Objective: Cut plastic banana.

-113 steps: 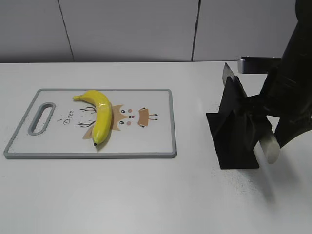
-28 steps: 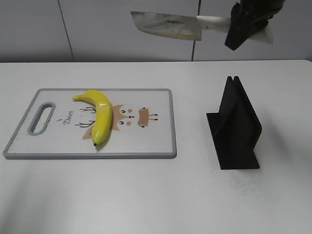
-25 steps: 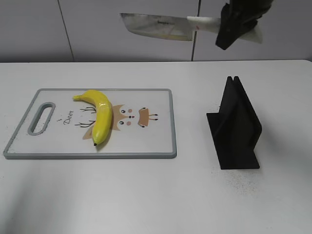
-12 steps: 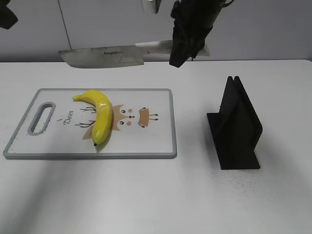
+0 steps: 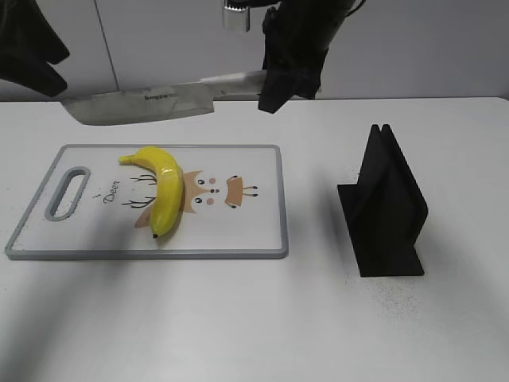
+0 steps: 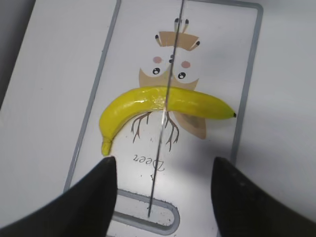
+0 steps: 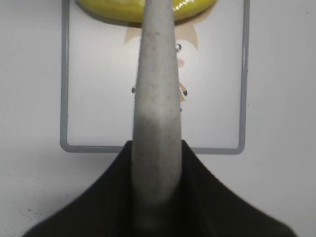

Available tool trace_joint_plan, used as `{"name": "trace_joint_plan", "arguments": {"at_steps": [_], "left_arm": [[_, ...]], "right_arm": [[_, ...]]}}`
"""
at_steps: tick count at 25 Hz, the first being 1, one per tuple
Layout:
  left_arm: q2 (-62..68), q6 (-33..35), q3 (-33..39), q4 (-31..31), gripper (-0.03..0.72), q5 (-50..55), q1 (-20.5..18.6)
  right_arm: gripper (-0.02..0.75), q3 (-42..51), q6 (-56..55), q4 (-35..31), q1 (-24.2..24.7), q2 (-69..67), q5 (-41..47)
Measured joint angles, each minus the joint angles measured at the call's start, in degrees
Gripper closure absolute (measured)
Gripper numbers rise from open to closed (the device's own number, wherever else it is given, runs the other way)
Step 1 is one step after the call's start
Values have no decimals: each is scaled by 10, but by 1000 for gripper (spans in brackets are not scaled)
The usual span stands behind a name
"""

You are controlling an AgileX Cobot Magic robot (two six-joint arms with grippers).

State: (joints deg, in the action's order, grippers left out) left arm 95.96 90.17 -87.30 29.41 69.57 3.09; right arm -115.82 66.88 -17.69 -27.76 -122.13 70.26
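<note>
The plastic banana (image 5: 163, 187) lies whole on the cutting board (image 5: 246, 227), stem toward the back. My right gripper (image 5: 282, 83) is shut on the handle of a cleaver-style knife (image 5: 143, 106), whose blade is held level in the air above the board's far side. The right wrist view shows the pale handle (image 7: 155, 94) pointing at the banana (image 7: 118, 12). My left gripper (image 5: 32, 56) hangs open and empty at the upper left. The left wrist view looks down between its fingers (image 6: 160, 197) at the blade, a thin edge-on line (image 6: 163, 128), crossing the middle of the banana (image 6: 197, 103).
A black knife stand (image 5: 386, 207) stands empty on the white table to the right of the board. The board has a grey rim and a handle slot (image 5: 70, 191) at its left end. A grey wall runs behind the table.
The knife has left the black stand, gone up and travelled left, then come down lower over the board. My left arm has come into view at the upper left.
</note>
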Motion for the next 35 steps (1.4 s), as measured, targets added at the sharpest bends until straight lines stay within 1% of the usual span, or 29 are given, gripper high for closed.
{"name": "trace_joint_plan", "arguments": {"at_steps": [3, 5, 11, 14, 17, 18, 20, 23, 25, 26, 28, 35], "left_arm": [[21, 26, 0, 14, 104, 0, 0], [37, 36, 0, 21, 109, 0, 0], [70, 42, 0, 22, 116, -16, 4], [81, 42, 0, 22, 146, -21, 6], [86, 42, 0, 21, 213, -29, 7], [86, 42, -1, 21, 251, -31, 7], [86, 42, -2, 21, 352, -33, 7], [86, 42, -2, 22, 578, -24, 7], [86, 44, -2, 22, 650, -23, 7], [86, 44, -2, 22, 667, -23, 7], [86, 46, -2, 21, 676, -25, 7], [86, 50, -2, 12, 677, -54, 11]], "right_arm": [[574, 0, 12, -24, 0, -9, -1], [574, 0, 14, -28, 0, -10, -1], [574, -1, 16, -31, 0, -10, -1], [574, -1, 17, -31, 0, -10, -1], [574, -1, 17, -31, 0, -10, -1], [574, -1, 17, -31, 0, -10, -1], [574, -1, 17, -31, 0, -10, -1], [574, -1, 17, -31, 0, -10, -5], [574, -1, 17, -31, 1, -10, -7], [574, -1, 17, -31, 1, -10, -7], [574, -1, 17, -31, 1, -10, -9], [574, -3, 16, -31, 2, -23, -24]]}}
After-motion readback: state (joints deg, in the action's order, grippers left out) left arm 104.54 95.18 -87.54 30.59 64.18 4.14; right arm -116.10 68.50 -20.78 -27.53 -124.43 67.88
